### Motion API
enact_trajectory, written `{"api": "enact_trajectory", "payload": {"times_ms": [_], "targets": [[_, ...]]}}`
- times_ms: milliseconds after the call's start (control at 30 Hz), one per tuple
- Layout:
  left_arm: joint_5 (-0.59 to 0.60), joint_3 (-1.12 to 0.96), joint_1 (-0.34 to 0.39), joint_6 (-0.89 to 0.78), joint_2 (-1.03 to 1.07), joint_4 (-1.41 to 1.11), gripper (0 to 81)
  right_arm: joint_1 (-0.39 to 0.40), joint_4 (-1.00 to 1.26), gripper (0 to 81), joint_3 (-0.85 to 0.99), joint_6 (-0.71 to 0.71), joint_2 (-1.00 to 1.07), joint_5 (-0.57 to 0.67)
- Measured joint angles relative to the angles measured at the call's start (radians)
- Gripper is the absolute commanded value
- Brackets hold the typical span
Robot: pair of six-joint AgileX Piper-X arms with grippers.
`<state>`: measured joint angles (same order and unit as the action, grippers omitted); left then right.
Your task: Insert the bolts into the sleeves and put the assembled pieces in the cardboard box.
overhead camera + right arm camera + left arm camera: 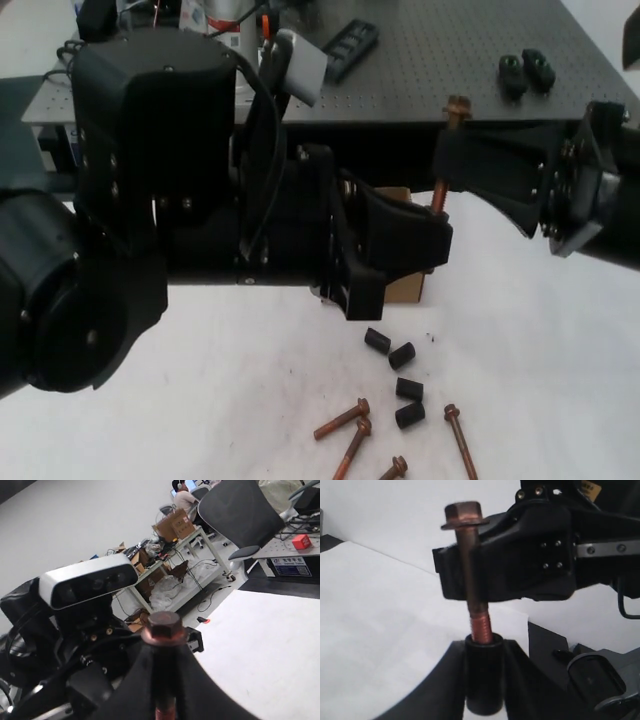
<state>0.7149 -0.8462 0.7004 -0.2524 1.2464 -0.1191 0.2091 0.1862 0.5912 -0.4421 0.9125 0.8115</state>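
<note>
Nothing written can be read here. A blue-and-white printed label [292, 566] sits on the panel under the grey perforated benchtop [285, 549], its characters too small to make out. A yellow sticker [590, 486] on the black arm housing [620, 500] carries dark marks, cut off and unreadable.

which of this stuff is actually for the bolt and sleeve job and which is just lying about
For the job:
bolt in the right hand
sleeve in the left hand
loose bolts
loose sleeves
cardboard box

Just lying about:
black tray
two small black pieces
Both sit on the perforated plate behind.
</note>
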Motion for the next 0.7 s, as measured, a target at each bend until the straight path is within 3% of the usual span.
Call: {"api": "enact_trajectory", "payload": {"times_ms": [100, 133, 233, 400, 500, 633, 700], "targets": [[-0.039, 0.0, 0.0, -0.003, 0.0, 0.0, 0.6, 0.0, 0.0, 43.8, 0.0, 0.014, 0.0, 0.014], [-0.063, 0.0, 0.0, -0.003, 0.0, -0.006, 0.6, 0.0, 0.0, 48.2, 0.0, 0.012, 0.0, 0.014], [-0.136, 0.0, 0.0, -0.003, 0.0, -0.014, 0.6, -0.022, -0.013, 44.1, 0.0, 0.001, -0.002, 0.016], [-0.402, -0.05, -0.019, -0.088, 0.07, -0.025, 0.6, -0.118, -0.11, 42.4, 0.0, -0.003, -0.051, 0.017], [-0.454, -0.117, -0.043, -0.146, 0.147, -0.02, 0.6, -0.199, -0.249, 42.4, 0.0, 0.043, -0.111, -0.005], [-0.492, -0.351, -0.087, -0.199, 0.378, 0.098, 0.6, -0.253, -0.47, 42.4, 0.0, 0.149, -0.164, -0.113], [-0.493, -0.474, -0.097, -0.203, 0.505, 0.197, 0.6, -0.271, -0.674, 42.4, 0.0, 0.244, -0.19, -0.297]]}}
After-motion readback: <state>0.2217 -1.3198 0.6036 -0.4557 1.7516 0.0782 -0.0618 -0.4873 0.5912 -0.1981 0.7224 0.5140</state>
